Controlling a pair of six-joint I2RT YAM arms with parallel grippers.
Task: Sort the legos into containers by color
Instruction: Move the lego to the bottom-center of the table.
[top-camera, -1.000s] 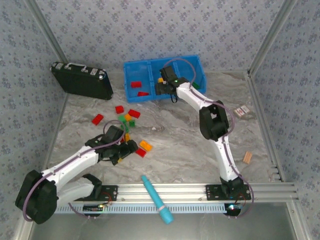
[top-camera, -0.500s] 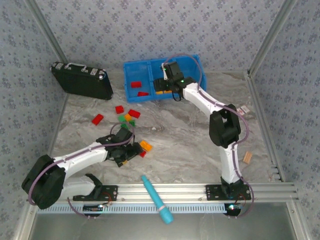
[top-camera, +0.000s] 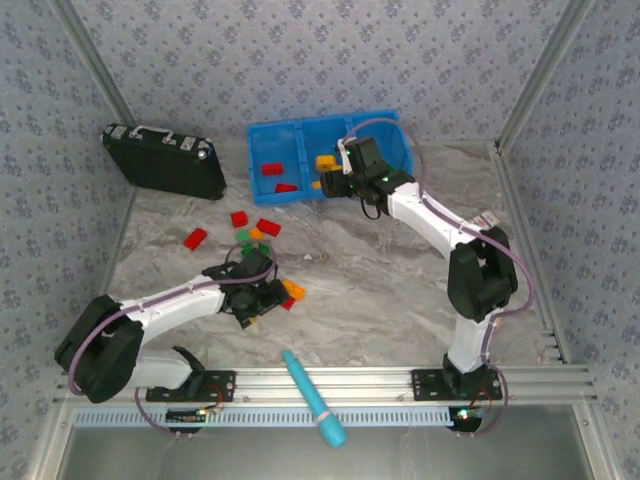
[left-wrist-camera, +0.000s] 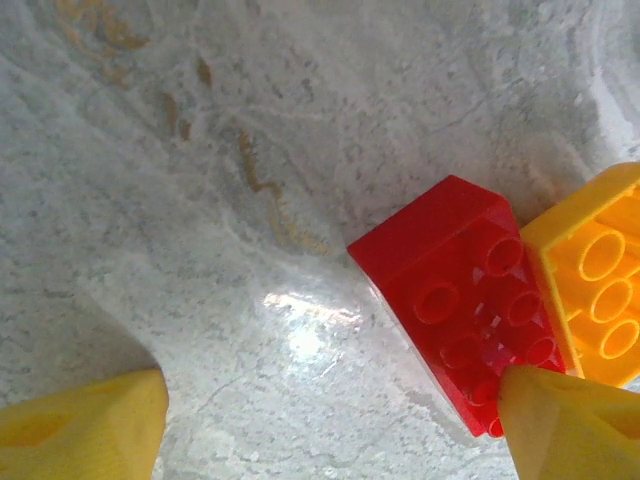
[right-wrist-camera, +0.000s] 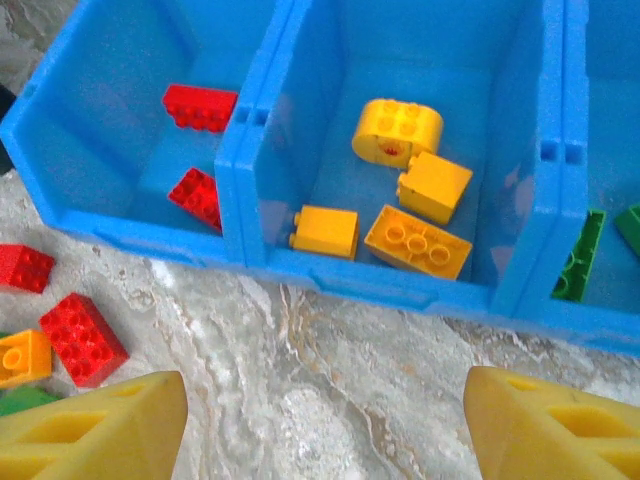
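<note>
The blue bin (top-camera: 290, 138) has three containers side by side. In the right wrist view the left one holds two red legos (right-wrist-camera: 200, 106), the middle one (right-wrist-camera: 420, 60) several orange-yellow legos (right-wrist-camera: 418, 240), the right one green legos (right-wrist-camera: 578, 258). My right gripper (right-wrist-camera: 325, 420) (top-camera: 335, 184) hangs open and empty over the table just in front of the bin wall (right-wrist-camera: 400, 285). My left gripper (left-wrist-camera: 330, 430) (top-camera: 265, 303) is open low over the table. Its right finger (left-wrist-camera: 570, 420) overlaps the edge of a loose red lego (left-wrist-camera: 455, 300) that lies against an orange lego (left-wrist-camera: 595, 290).
More loose legos lie mid-table: red (top-camera: 195, 238), red (top-camera: 239, 219), red (top-camera: 268, 227), green (top-camera: 243, 238). A black case (top-camera: 165, 160) stands at the back left. A light-blue tool (top-camera: 313, 398) lies at the near edge. Small tan blocks (top-camera: 495, 315) sit at the right.
My right gripper has risen up from the middle container. My left gripper has slid right, up to the red lego beside the orange one.
</note>
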